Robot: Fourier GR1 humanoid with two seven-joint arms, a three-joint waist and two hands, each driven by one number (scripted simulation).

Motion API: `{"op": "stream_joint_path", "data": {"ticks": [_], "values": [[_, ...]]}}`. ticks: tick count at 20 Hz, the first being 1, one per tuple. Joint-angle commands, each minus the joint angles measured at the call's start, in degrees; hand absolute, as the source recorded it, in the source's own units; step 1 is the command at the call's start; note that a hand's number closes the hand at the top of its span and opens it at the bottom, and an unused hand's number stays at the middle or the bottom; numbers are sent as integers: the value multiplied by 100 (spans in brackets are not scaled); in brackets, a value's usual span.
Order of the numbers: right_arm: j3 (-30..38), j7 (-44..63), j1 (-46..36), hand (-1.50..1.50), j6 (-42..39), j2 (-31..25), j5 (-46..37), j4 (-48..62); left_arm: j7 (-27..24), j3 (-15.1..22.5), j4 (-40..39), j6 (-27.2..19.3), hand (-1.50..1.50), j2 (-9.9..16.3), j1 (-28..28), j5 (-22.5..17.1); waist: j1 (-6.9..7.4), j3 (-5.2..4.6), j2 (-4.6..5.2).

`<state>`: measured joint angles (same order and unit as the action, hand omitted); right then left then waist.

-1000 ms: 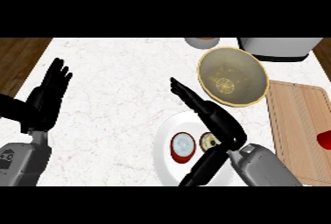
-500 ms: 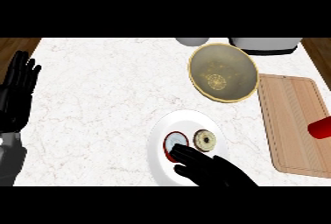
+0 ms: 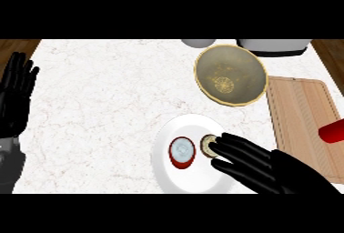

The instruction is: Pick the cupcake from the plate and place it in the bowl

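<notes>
White marble table (image 3: pixel 101 113) carried a plate (image 3: pixel 194 182) holding the cupcake (image 3: pixel 183 152); the right hand (image 3: pixel 252 164) lay released beside it, the left hand (image 3: pixel 17 95) open at the edge, the bowl (image 3: pixel 230 75) well apart.

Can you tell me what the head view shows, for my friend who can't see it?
The robot's right hand reaches over a white plate, fingertips touching a small round cupcake beside a red cup. A golden bowl waits farther back, a wooden cutting board lies right, and the left hand rests open at the left edge.
</notes>
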<state>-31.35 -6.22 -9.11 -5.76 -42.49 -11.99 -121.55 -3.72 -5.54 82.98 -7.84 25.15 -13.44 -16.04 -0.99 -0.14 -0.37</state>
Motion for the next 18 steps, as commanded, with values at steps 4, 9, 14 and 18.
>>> {"op": "stream_joint_path", "data": {"ticks": [4, 9, 14, 18], "values": [[436, 1119, -541, -150, -1588, -1300, 259, -497, -66, 51, 86, -97, 0, -198, 72, 74, 86, 2, 28], [548, 1057, -506, -150, -2347, -1693, 142, -555, -15, -105, 46, 184, 0, -30, 99, -19, 90, 12, 35], [213, 1395, -1069, -150, -2839, -639, -363, 223, 84, 5, 100, 55, 0, -236, -92, 239, 143, 13, 46], [-9, 1564, -1401, -150, -3002, 58, -841, 635, 143, -275, 4, 295, 0, -46, -132, 119, 175, 12, 48]]}}
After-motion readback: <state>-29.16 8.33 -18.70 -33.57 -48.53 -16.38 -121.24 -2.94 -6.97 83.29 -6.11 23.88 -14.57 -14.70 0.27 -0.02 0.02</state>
